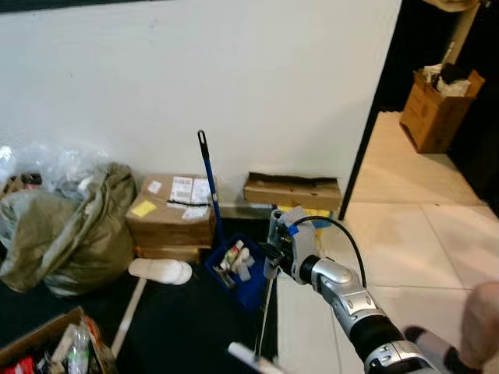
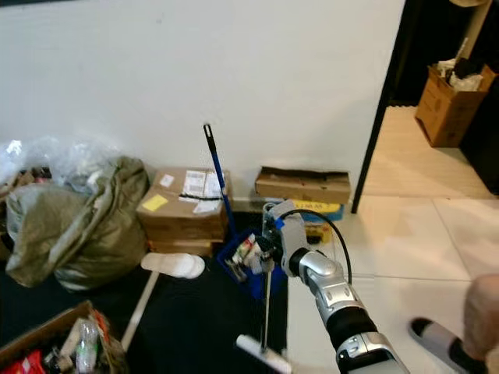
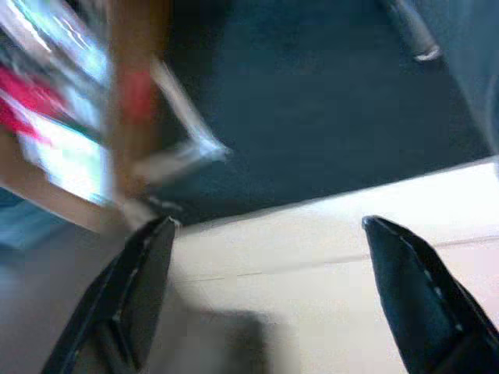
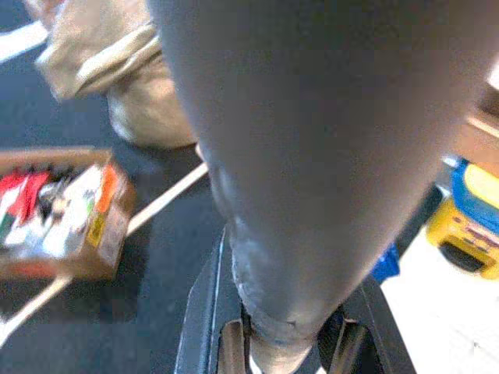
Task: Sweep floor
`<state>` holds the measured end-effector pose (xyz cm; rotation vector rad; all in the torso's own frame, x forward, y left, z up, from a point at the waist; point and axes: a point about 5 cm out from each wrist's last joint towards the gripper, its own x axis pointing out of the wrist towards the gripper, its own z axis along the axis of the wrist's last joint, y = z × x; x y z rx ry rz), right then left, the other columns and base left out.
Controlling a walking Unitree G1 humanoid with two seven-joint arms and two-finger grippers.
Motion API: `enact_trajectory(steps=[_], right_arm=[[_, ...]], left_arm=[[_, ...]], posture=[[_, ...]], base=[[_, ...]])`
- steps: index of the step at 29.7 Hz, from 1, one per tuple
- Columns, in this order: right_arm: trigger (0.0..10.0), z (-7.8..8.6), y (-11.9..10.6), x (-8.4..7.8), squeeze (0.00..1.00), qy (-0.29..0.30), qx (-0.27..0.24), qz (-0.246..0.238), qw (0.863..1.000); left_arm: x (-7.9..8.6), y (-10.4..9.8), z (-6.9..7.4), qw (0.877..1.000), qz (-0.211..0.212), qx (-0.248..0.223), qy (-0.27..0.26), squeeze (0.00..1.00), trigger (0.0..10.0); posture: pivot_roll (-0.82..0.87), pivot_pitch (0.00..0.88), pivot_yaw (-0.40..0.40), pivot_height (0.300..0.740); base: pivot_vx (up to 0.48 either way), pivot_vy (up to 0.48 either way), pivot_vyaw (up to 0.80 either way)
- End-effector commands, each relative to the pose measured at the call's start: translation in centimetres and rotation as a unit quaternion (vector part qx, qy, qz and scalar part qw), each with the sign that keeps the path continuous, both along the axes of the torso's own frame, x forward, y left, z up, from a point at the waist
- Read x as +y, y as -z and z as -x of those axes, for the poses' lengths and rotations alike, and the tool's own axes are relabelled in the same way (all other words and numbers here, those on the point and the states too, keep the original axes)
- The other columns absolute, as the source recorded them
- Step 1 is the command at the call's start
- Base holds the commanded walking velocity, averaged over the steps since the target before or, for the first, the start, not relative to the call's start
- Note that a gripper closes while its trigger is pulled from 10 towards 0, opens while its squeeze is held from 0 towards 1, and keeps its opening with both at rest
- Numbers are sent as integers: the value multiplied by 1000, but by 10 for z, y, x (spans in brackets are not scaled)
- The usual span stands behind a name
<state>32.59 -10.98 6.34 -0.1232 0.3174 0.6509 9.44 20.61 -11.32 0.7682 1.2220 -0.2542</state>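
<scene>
The floor (image 1: 437, 234) splits into pale tile at 3 o'clock and a dark mat (image 1: 187, 327) at 7 o'clock, with clutter banked along the white wall: an olive sack (image 1: 70, 234) at 9 o'clock, a taped carton (image 1: 173, 214) and a flat box (image 1: 292, 189) toward 12, and a blue caddy (image 1: 251, 287) of bottles with a blue-handled tool (image 1: 209, 183) leaning up from it. A white slipper (image 1: 160, 270) lies beside the carton.

The right gripper (image 2: 270, 248), reached out toward 12 o'clock, is clamped around the broom handle (image 2: 266, 312), which hangs near-vertical so its pale head (image 2: 263, 354) rests at the mat's edge, probably positioned to draw debris off the tile. The right wrist view looks straight down the grey shaft between the fingers.

The left gripper (image 3: 265, 296) hangs idle at a wide spread over the tile-mat boundary, holding nothing.
</scene>
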Motion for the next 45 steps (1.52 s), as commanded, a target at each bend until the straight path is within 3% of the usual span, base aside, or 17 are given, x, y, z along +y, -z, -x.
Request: enact_trajectory(steps=[1,3,4,5,8,13,14,16,17,18,19,20,22,24,32,38,45], right_arm=[[10000,3,0,9,0,-13,-1,-10,1000],[10000,4,0,9,0,-13,-1,-10,1000],[10000,4,0,9,0,-13,-1,-10,1000],[10000,4,0,9,0,-13,-1,-10,1000],[10000,5,0,9,0,-13,-1,-9,1000],[10000,5,0,8,0,-12,-2,-7,1000],[10000,6,-2,9,0,-15,-5,-21,1000],[10000,6,-2,9,0,-15,-5,-21,1000],[10000,7,-3,11,0,-20,-7,-27,999],[10000,7,-3,11,0,-20,-7,-27,999],[10000,9,-4,15,0,-31,-10,-28,999],[10000,9,-4,15,0,-31,-10,-28,999],[10000,15,-3,21,0,-62,-15,-22,998],[10000,18,-1,23,0,-75,-12,-23,997],[10000,20,-3,24,0,-85,-19,-26,996],[10000,29,-13,33,0,-150,-42,-36,987],[10000,29,-6,32,0,-143,-41,-14,989]], left_arm=[[-5,-15,-51,988,-57,-69,127,0,10000],[-6,-15,-53,981,-70,-61,169,0,10000],[20,-23,-61,976,-87,-47,195,0,10000],[20,-23,-61,976,-87,-47,195,0,10000],[57,-34,-64,967,-112,-13,228,0,10000],[71,-36,-56,973,-117,-1,199,0,10000],[81,-39,-53,995,-45,-70,-54,0,10000],[81,-39,-53,995,-45,-70,-54,0,10000],[83,-40,-57,980,1,-107,-166,0,10000],[83,-40,-57,980,1,-107,-166,0,10000],[80,-42,-64,957,45,-143,-247,0,10000],[80,-42,-64,957,45,-143,-247,0,10000],[60,-43,-81,924,115,-186,-312,0,10000],[50,-43,-87,916,138,-197,-322,0,10000],[16,-34,-87,923,166,-179,-296,0,10000],[-2,-17,-57,959,149,-104,-219,0,10000],[-2,-9,-33,969,139,-67,-192,0,10000]], posture=[[-116,0,1,740],[-116,0,1,740],[-119,0,-1,740],[-119,0,-1,740],[-124,2,-2,740],[-124,6,-1,740],[-124,13,2,740],[-124,13,2,740],[-124,18,3,740],[-124,18,3,740],[-120,19,3,740],[-120,19,3,740],[-120,22,6,740],[-121,23,7,740],[-122,26,13,740],[-135,27,30,740],[-124,18,27,740]], base=[[-281,0,0],[-281,0,0],[-274,0,0],[-274,0,0],[-304,0,0],[-304,0,0],[-300,0,0],[-300,0,0],[-259,0,0],[-259,0,0],[0,0,0],[0,0,0],[-120,0,791],[0,0,794],[0,0,781],[0,0,779],[0,0,779]])
